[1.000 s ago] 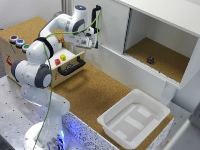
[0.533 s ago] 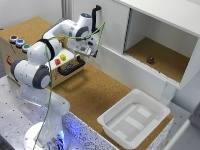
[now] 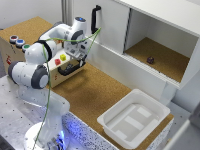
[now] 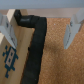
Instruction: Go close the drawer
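Exterior view high, looking down on the whole bench; wrist view close over the drawer (image 4: pixel 15 55) handle (image 4: pixel 34 50), shared by both

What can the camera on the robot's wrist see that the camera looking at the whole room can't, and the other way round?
Only the wrist view shows the open jaws up close. Only the exterior view shows the white tray, the open cabinet, the coloured buttons and the arm. Both show the drawer's black handle and the cork surface.
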`<state>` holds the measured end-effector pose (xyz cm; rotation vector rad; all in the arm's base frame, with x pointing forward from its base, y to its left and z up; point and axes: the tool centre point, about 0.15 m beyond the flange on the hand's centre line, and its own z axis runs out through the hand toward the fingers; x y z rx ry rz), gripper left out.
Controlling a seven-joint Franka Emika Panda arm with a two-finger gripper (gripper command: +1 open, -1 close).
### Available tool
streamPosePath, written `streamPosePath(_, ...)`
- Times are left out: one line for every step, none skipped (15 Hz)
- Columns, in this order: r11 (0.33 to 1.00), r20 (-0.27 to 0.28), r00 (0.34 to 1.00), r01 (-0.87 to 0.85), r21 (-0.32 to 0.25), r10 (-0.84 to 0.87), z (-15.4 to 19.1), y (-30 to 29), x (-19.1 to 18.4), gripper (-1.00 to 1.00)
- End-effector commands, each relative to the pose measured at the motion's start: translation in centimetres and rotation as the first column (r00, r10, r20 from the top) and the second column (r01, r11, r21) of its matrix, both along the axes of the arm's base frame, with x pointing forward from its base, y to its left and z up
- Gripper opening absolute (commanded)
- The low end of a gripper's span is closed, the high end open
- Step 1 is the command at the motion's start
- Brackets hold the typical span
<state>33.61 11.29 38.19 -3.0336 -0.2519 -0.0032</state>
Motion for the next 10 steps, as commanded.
streamPosePath(0.994, 0.013, 1.0, -0.007, 0.11, 0.005, -4.0, -1.5, 0.5, 1.0)
streamPosePath(0.994, 0.002, 1.0, -0.002, 0.11, 0.002, -4.5, -1.3, 0.6, 1.0)
streamPosePath(0.994, -0.007, 1.0, -0.01, 0.113, 0.011, -4.9, -1.0, 0.7, 1.0)
streamPosePath(0.994, -0.014, 1.0, -0.015, 0.111, 0.017, -5.3, -0.6, 0.8, 1.0)
streamPosePath(0.995, -0.018, 0.999, -0.025, 0.097, 0.027, -5.7, 0.0, 0.9, 1.0)
streamPosePath(0.995, -0.023, 0.999, -0.031, 0.1, 0.034, -5.8, 0.4, 0.9, 1.0)
streamPosePath(0.995, -0.027, 0.999, -0.038, 0.091, 0.041, -6.1, 1.1, 0.8, 1.0)
streamPosePath(0.995, -0.031, 0.999, -0.039, 0.094, 0.042, -6.3, 1.7, 0.7, 1.0)
streamPosePath(0.995, -0.037, 0.999, -0.028, 0.091, 0.032, -6.6, 2.0, 0.6, 1.0)
streamPosePath(0.996, -0.042, 0.999, -0.009, 0.089, 0.013, -7.0, 2.1, 0.5, 1.0)
